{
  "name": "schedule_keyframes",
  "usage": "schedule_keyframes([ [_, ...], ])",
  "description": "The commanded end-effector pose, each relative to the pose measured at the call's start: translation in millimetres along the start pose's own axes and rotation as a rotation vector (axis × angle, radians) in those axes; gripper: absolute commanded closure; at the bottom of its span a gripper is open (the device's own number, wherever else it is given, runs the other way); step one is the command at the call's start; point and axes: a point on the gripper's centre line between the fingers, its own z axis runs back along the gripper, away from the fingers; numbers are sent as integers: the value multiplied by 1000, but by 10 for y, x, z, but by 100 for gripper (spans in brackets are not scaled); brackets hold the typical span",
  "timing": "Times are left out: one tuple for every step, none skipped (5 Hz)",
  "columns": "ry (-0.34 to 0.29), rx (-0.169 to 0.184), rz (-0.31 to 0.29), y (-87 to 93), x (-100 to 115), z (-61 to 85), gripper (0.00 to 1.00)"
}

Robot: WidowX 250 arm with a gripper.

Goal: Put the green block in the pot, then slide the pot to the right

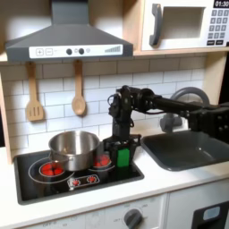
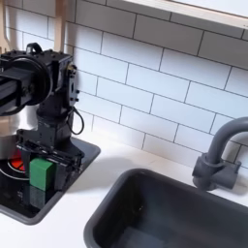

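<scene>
- The small bright green, roughly cube-shaped block (image 2: 41, 172) is seen gripped between the black fingers of the gripper (image 2: 43, 174), low over the right edge of the black toy stove top (image 1: 125, 176) as the first exterior view shows it; whether the block's underside touches the stove surface cannot be told.
- The pincer is judged clenched on the green block (image 1: 123, 158), with a finger standing on either side of it in both exterior views.
- The block shows no marked long axis; it appears upright and square in the grip.
- The round shiny silver metal pot (image 1: 73, 148) with low straight walls is noted just beside the pincer, toward the first exterior view's left, standing on the stove's red burner rings. Its mouth is open and nothing is seen inside.
- Judgement: the coming move turns on this one relation, since the block would have to be lifted above the pot rim and carried toward the first exterior view's left before release.
- Only one arm is present, so no choice of arm arises.
- Beyond the pincer, toward the first exterior view's right, a dark grey sink basin (image 1: 188, 150) and curved grey tap (image 2: 218, 155) are recorded.
- Farther back, two wooden utensils (image 1: 79, 100) hang on the white tiled wall.
- The keypad on the toy microwave (image 1: 219, 25) is too blurred to read; no brand or label is legible.
</scene>
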Motion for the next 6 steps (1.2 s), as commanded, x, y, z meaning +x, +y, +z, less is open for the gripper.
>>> schedule_keyframes([
  [-41, -10, -4, -7, 7, 87, 100],
  [-64, -14, -13, 21, 12, 190, 100],
  [-39, -22, -18, 31, -29, 165, 100],
  [-68, -37, -8, 40, -50, 328, 100],
  [-113, -35, 16, 156, -91, 534, 100],
  [-126, -38, 30, 270, -74, 598, 100],
])
